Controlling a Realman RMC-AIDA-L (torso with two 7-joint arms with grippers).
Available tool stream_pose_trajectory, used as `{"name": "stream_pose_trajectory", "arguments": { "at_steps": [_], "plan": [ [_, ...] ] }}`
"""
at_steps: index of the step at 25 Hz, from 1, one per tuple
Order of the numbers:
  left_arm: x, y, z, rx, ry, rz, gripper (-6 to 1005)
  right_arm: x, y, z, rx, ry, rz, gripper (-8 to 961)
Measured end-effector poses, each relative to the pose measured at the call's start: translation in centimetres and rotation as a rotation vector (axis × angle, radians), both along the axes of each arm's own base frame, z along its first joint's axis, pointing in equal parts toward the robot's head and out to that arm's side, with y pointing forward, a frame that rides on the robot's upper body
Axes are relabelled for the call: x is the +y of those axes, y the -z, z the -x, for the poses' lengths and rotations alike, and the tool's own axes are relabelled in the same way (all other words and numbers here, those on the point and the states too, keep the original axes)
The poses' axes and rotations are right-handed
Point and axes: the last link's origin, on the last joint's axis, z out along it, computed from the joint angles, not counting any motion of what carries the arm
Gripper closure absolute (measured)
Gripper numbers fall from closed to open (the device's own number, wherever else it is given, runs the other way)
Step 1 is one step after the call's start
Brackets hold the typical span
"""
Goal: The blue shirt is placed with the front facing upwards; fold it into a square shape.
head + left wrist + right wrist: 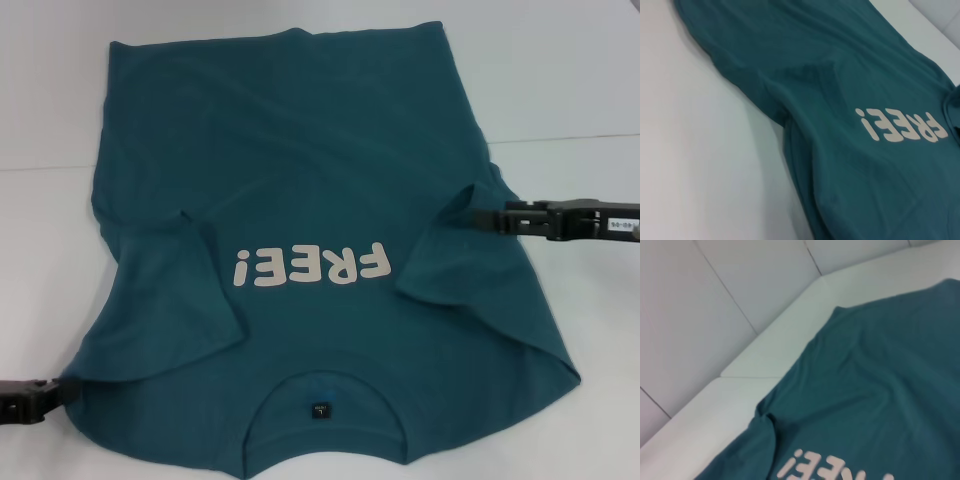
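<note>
The blue shirt (320, 170) lies front up on the white table, collar (325, 385) toward me and hem at the far side. Its cream "FREE!" lettering (310, 267) reads upside down. Both short sleeves are folded inward over the chest. My right gripper (482, 215) reaches in from the right, open above the shirt's right sleeve fold, which rises slightly toward it. My left gripper (62, 388) sits low at the near left, touching the shirt's shoulder edge. The wrist views show the blue shirt (840, 100) (880, 390) but no fingers.
The white table (560, 80) extends bare around the shirt at the far right and left. A seam line (570, 138) crosses the tabletop. A tiled wall (715, 300) stands behind the table's far edge.
</note>
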Motion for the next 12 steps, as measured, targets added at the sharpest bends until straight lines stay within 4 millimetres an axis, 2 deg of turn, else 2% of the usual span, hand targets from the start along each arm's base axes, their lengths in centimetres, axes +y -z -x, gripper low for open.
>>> {"name": "stream_pose_trajectory", "arguments": {
  "at_steps": [4,12],
  "plan": [
    [0.1,-0.3,0.0,-0.006,-0.011,0.002,1001,-0.6,-1.0,-1.3,0.008,0.101,0.038,79],
    [-0.3,-0.3,-0.2,-0.021,0.0,0.024,1001,-3.5,-2.5,-4.3,0.047,0.351,0.169,121]
  ]
}}
